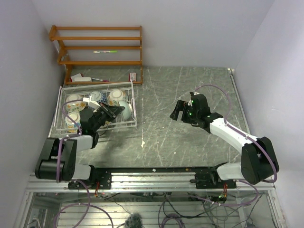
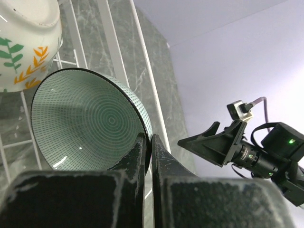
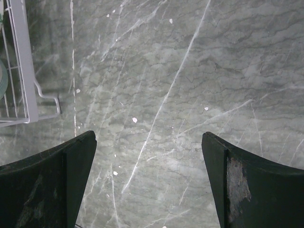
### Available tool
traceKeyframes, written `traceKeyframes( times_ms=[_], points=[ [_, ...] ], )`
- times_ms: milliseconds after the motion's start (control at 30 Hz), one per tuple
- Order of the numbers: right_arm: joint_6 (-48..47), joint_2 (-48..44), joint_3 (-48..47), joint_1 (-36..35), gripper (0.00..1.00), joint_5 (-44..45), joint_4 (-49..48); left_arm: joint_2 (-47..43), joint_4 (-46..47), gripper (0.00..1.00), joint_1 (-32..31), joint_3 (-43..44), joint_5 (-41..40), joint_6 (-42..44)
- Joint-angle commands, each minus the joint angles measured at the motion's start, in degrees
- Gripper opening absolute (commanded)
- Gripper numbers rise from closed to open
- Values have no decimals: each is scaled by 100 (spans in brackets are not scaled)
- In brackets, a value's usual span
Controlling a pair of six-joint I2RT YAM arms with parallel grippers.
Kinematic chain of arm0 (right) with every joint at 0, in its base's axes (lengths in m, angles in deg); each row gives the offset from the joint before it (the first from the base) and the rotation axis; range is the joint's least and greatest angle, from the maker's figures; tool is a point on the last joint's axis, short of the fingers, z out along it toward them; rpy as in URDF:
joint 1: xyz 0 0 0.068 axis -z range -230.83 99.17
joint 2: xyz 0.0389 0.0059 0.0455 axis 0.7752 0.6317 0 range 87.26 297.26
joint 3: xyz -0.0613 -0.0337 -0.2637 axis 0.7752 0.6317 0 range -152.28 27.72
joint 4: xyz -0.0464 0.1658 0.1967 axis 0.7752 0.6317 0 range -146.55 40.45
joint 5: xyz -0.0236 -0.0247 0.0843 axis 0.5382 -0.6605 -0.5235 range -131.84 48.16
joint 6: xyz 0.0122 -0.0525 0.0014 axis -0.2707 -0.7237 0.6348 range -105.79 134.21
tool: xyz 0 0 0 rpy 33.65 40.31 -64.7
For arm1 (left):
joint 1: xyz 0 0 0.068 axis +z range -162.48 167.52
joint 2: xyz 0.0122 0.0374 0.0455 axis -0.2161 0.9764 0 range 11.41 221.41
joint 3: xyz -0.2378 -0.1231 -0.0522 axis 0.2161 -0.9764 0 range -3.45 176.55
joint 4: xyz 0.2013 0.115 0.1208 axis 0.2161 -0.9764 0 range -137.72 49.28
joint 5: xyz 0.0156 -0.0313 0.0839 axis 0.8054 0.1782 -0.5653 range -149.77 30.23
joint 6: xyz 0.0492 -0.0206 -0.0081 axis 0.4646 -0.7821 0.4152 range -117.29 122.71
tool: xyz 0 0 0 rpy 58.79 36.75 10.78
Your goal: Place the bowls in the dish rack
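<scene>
Tabletop [image 1: 190,142]: grey, marbled; the rack is carried on it.
Shelf [image 1: 99,47]: wooden, set behind the rack.
Rack [image 1: 95,84]: white wire.
Right fingers [image 3: 47,185]: spread apart, nothing held, over the tabletop well right of the rack.
Left fingers [image 2: 137,156]: clamped on the teal bowl's rim.
Patterned bowls [image 1: 73,99]: several lodged inside the rack.
Teal bowl [image 2: 90,123]: held tilted at the rack's right end.
</scene>
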State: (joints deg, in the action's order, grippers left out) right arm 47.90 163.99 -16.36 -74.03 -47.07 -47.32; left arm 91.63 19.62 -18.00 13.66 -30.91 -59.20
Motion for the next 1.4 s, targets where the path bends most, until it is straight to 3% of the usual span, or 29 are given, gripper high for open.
traceKeyframes(
  times_ms=[0,67,300,700,1367],
  points=[
    [26,94,81,26,93,-54,-226,-506,-2429,12,107,185,-488,1112],
    [49,122,98,24,93,-69,-253,-507,-2648,10,182,218,-477,1240],
    [27,46,112,26,93,-20,-212,-142,-2152,7,358,37,-220,1115],
    [6,92,84,26,93,-35,-201,-827,-3492,17,852,119,-639,1785],
    [23,107,107,26,93,-82,-255,-1525,-4918,22,1227,210,-1240,2438]
  ],
)
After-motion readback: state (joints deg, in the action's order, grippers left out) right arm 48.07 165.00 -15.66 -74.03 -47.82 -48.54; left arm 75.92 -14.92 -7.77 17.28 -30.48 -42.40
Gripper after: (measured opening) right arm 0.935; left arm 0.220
